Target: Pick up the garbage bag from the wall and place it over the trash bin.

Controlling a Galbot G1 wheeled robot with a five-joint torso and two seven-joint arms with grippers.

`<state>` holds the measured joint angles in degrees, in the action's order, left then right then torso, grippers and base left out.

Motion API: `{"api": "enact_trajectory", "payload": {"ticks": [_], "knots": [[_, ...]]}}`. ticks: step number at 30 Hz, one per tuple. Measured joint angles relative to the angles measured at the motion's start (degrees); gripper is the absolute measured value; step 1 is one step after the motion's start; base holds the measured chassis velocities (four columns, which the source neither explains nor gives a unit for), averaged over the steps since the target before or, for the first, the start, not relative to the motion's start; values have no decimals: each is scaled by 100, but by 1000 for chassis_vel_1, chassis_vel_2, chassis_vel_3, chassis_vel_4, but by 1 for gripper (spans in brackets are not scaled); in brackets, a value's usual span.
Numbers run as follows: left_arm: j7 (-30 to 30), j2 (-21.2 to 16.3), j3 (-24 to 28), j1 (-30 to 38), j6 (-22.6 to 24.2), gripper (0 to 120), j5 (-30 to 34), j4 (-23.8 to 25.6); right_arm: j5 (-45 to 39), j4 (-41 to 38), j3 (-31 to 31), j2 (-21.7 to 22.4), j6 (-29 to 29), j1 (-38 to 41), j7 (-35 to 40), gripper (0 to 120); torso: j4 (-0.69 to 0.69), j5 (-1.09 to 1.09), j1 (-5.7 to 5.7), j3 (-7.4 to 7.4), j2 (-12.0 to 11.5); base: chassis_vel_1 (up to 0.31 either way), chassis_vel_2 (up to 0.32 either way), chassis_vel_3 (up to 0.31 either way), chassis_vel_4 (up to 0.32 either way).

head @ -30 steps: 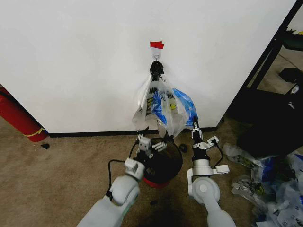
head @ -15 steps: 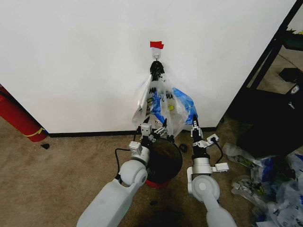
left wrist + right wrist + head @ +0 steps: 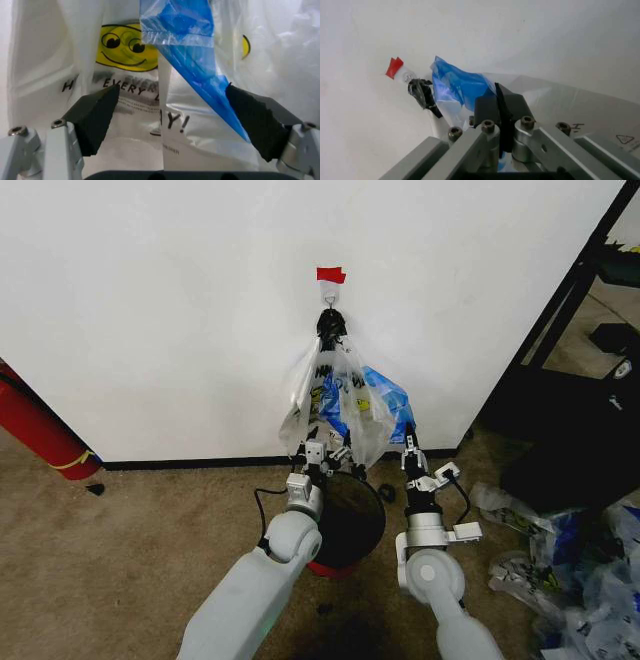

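My two arms are smooth pale grey-white shells with round joint housings, and a thin black cable loops beside each wrist. The left gripper [image 3: 167,123] has black wedge-shaped pads on silver metal fingers with hex screws. The right gripper [image 3: 499,108] shows the same: black pads, bare aluminium links, dark socket-head bolts.
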<state>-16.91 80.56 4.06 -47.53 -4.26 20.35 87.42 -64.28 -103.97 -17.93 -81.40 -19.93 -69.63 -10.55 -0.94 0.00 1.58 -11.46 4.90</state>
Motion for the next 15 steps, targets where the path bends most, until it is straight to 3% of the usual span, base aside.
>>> {"api": "enact_trajectory", "payload": {"ticks": [7, 12, 15], "knots": [[-85, 166, 6, 161, 14, 74, 1, -134, 47, 69, 8, -13, -15, 30, -8, 0, -1, -1, 0, 0, 0, 0, 0, 0, 0], [-87, 210, -7, 201, 6, 49, 6, -194, 76, 123, 1, -7, -23, 73, -11, 0, -1, 0, 0, 0, 0, 0, 0, 0, 0], [-92, 210, -20, 201, 4, 42, 6, -192, 85, 151, 0, -6, -29, 84, -14, 0, 0, 0, 0, 0, 0, 0, 0, 0, 0]]}}
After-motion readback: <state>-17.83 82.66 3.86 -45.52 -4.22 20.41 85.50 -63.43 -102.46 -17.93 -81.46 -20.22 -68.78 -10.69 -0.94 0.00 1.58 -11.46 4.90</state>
